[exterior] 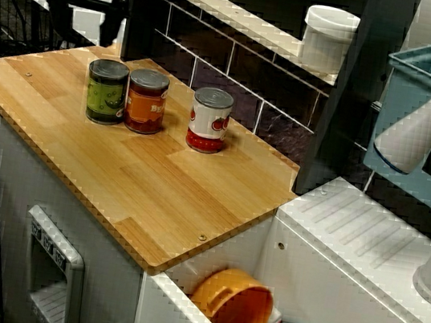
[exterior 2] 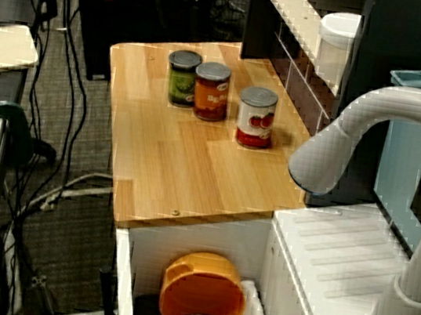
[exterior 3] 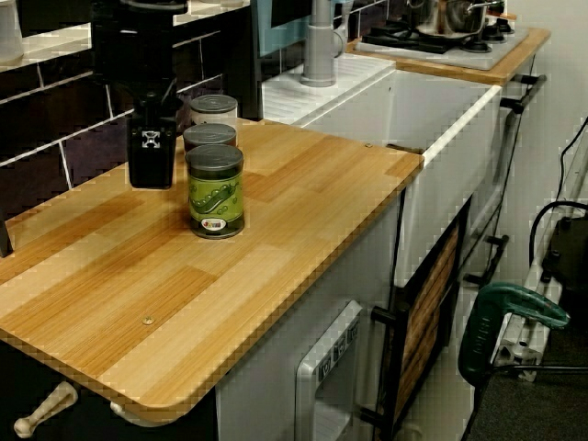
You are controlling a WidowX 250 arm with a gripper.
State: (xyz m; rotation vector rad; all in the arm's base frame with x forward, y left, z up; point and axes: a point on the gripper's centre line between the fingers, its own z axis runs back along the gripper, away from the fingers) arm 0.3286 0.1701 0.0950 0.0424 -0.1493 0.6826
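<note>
Three cans stand in a row on the wooden counter (exterior: 154,189): a green can (exterior: 106,92) (exterior 2: 183,78) (exterior 3: 216,193), an orange can (exterior: 145,102) (exterior 2: 211,92) (exterior 3: 209,136) touching it, and a red-and-white tomato can (exterior: 209,120) (exterior 2: 256,118) (exterior 3: 213,107) a little apart. My black gripper (exterior: 86,24) (exterior 3: 152,175) hangs low over the counter's back corner, just behind the green can. In the view across the sink its two fingers stand wide apart, open, with nothing between them. In the low view from the counter's end, one finger (exterior 3: 152,152) hides the other.
Beside the counter is a white sink holding an orange bowl (exterior: 231,298) (exterior 2: 203,287) and other dishes. A grey faucet (exterior: 428,124) (exterior 2: 357,132) arches over it. A white cup (exterior: 329,36) stands on the back shelf, next to a blue bin (exterior: 421,87). A stove with a pot (exterior 3: 450,18) lies beyond.
</note>
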